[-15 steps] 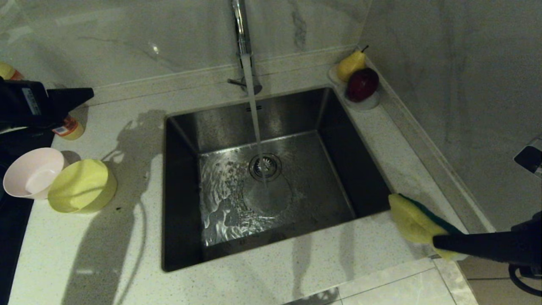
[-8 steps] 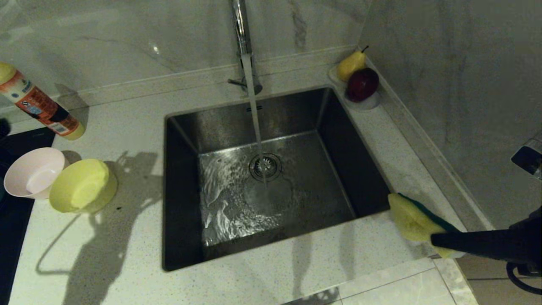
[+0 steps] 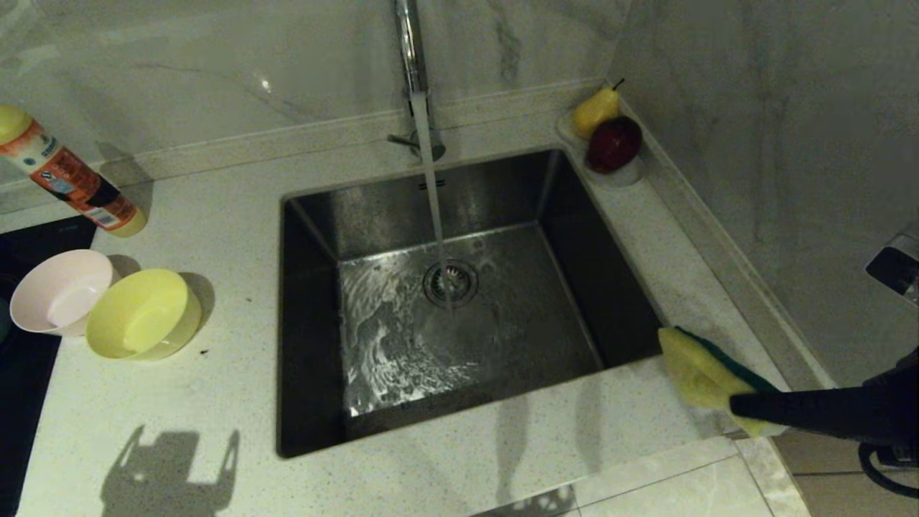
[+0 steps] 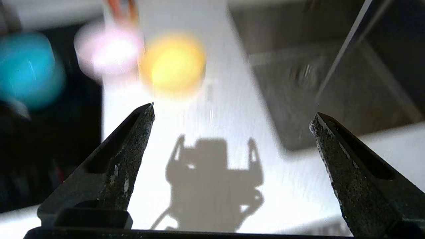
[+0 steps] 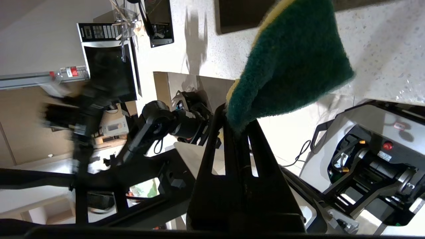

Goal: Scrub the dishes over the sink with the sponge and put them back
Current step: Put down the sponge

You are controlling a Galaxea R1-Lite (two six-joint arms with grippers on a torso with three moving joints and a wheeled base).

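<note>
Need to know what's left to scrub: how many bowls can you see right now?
3. Pink bowl and yellow bowl touch on the counter left of the sink; the blue bowl, blurred, shows only in the left wrist view, beyond the pink.

Pale veined marble walls [image 3: 754, 143] meet in a corner behind a speckled white stone surface [image 3: 215, 402]; dim light casts dark shadows there.

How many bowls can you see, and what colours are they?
Pale pink round plastic bowl: 1
Yellow round plastic bowl: 1
Light blue round plastic bowl: 1
Total: 3 bowls
</note>
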